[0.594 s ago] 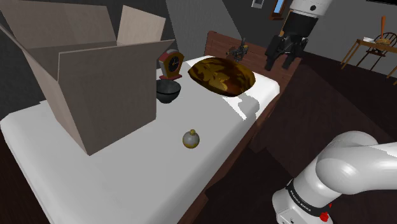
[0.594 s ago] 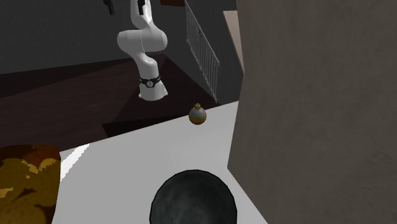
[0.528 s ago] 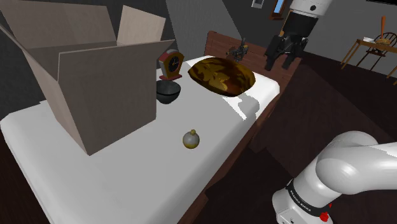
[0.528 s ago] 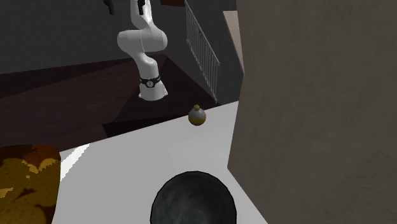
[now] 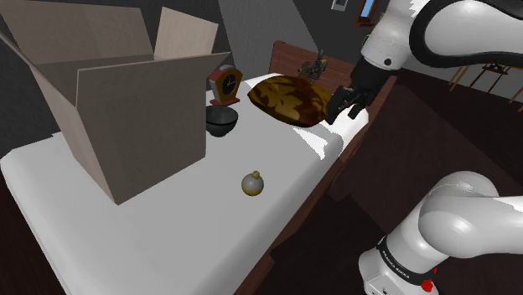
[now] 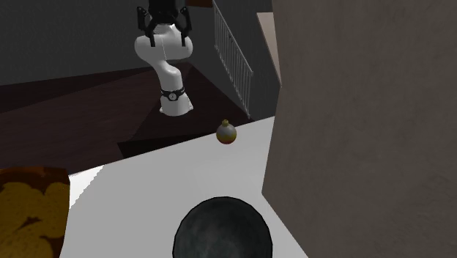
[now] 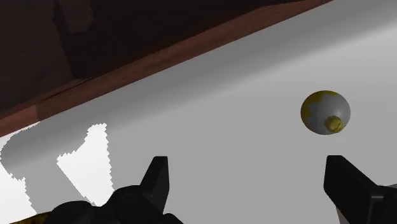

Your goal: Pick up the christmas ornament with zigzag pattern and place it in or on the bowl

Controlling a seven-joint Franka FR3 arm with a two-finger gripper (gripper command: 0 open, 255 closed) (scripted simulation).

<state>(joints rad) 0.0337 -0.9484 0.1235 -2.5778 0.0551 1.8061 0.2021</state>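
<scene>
Round ornament (image 5: 252, 183) upright on white surface (image 5: 168, 226), cap uppermost

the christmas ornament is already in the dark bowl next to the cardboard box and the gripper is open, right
Not quite. The christmas ornament is not in the dark bowl: it lies on the white surface, apart from the bowl, as the shoulder view shows. The bowl does stand next to the cardboard box, and the gripper is open.
</scene>
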